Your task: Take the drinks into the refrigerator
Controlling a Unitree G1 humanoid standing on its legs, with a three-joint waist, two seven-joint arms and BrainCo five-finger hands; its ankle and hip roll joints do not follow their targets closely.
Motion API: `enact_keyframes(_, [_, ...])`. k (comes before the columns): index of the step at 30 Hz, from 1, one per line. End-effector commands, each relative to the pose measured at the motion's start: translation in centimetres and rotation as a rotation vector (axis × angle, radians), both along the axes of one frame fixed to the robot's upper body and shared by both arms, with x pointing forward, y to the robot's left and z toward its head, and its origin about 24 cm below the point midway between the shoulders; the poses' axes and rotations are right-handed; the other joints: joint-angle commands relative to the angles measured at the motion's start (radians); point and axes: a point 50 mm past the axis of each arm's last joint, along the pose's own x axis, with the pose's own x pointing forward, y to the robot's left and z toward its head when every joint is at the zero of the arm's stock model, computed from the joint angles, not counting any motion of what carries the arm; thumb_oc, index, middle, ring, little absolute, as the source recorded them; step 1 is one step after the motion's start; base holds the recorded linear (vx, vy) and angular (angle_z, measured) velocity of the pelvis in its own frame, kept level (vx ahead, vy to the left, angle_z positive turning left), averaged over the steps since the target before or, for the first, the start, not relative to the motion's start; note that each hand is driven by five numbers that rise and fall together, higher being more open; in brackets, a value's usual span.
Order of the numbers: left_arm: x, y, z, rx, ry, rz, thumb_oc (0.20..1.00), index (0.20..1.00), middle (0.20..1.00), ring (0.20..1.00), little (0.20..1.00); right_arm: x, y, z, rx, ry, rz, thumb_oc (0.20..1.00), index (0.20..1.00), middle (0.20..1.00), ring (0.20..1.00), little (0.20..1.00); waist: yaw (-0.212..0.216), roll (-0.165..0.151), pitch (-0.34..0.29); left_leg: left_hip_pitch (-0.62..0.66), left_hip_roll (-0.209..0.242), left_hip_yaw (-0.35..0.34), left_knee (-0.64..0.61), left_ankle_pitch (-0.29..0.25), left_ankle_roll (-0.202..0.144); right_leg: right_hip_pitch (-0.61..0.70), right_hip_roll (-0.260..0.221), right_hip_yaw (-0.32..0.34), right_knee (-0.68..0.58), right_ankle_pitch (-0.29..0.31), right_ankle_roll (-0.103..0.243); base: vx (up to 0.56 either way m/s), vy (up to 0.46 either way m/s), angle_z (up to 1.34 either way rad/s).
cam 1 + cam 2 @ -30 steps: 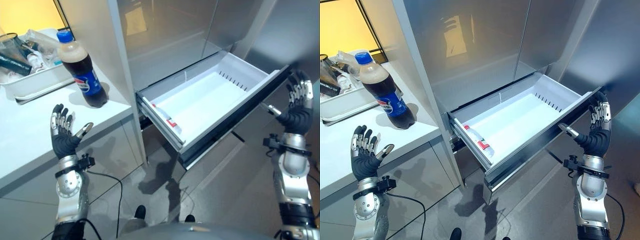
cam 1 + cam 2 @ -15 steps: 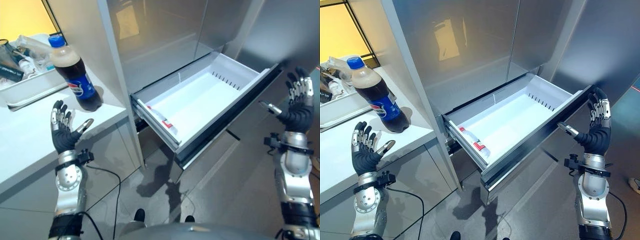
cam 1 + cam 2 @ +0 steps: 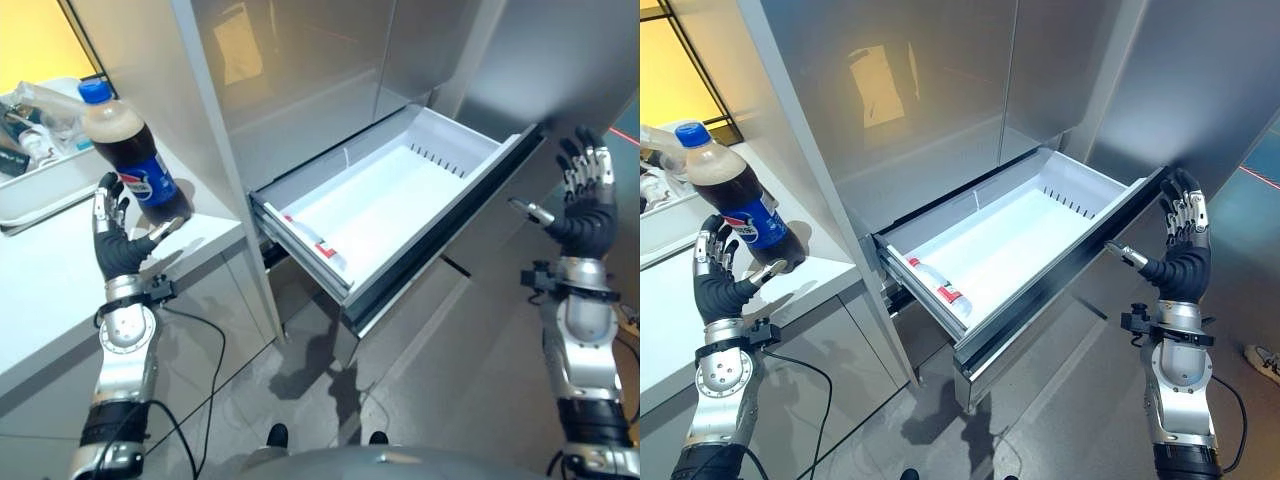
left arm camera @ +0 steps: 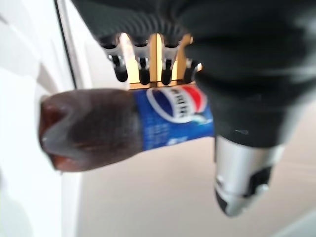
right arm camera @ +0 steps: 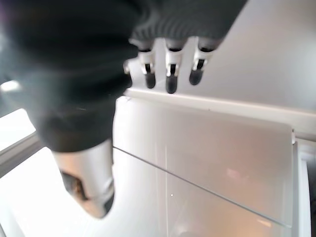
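One drink stowed, one left to go

Small bottle (image 3: pixel 938 288) lies in the open drawer (image 3: pixel 400 190), centre frame. Cola bottle (image 3: pixel 133 156) stands on the surface (image 3: pixel 50 280), upper left; left hand (image 3: pixel 118 243) beside it and right hand (image 3: pixel 585 205) both have spread, empty fingers.

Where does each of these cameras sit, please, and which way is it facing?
Left eye view: on the head, looking down at the counter, cola bottle and open drawer; both arms show.
Right eye view: beside it, same scene; a small bottle lies in the drawer.
Left wrist view: along the open left hand at the cola bottle.
Right wrist view: along the open right hand at the cabinet's front panels.
Both wrist views share scenes with the eyes.
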Motion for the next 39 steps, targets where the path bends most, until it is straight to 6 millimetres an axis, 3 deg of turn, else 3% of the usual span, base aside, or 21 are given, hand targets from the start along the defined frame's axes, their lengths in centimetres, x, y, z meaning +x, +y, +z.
enact_keyframes(1, [1.6, 1.4, 3.0, 0.096, -0.064, 0.026, 1.000, 1.000, 1.000, 1.000, 1.000, -0.2, 0.9, 4.1, -0.036, -0.186, 0.079, 1.000, 1.000, 1.000, 1.000, 1.000, -0.023, -0.022, -0.004, 0.023, -0.053, -0.014, 0.002, -0.086, 0.081, 0.033, 0.039, 0.003, 0.061, -0.108, -0.020, 0.02, 0.006, -0.10])
enact_keyframes(15, [2.6, 2.4, 0.7, 0.031, 0.071, 0.049, 1.000, 1.000, 1.000, 1.000, 1.000, -0.6, 1.7, 4.5, -0.038, -0.204, 0.145, 1.000, 1.000, 1.000, 1.000, 1.000, -0.045, -0.020, -0.012, 0.045, -0.045, 0.021, 0.001, -0.097, 0.083, 0.035, 0.048, 0.046, 0.057, -0.104, -0.020, 0.01, 0.002, -0.11])
enact_keyframes(23, [2.9, 2.4, 0.5, 0.011, 0.085, 0.041, 1.000, 1.000, 1.000, 1.000, 1.000, -0.9, 1.9, 4.6, -0.039, -0.212, 0.166, 1.000, 1.000, 1.000, 1.000, 1.000, -0.054, -0.022, -0.017, 0.052, -0.043, 0.027, 0.001, -0.100, 0.081, 0.041, 0.053, 0.054, 0.052, -0.105, -0.021, 0.00, -0.002, -0.02])
enact_keyframes(39, [4.7, 2.6, 3.8, 0.078, 0.021, 0.037, 1.000, 1.000, 1.000, 1.000, 1.000, -0.9, 2.1, 4.1, -0.043, -0.176, 0.196, 1.000, 1.000, 1.000, 1.000, 1.000, -0.076, -0.025, -0.031, 0.061, -0.041, 0.040, 0.001, -0.105, 0.078, 0.050, 0.055, 0.073, 0.039, -0.097, -0.019, 0.00, 0.000, -0.03])
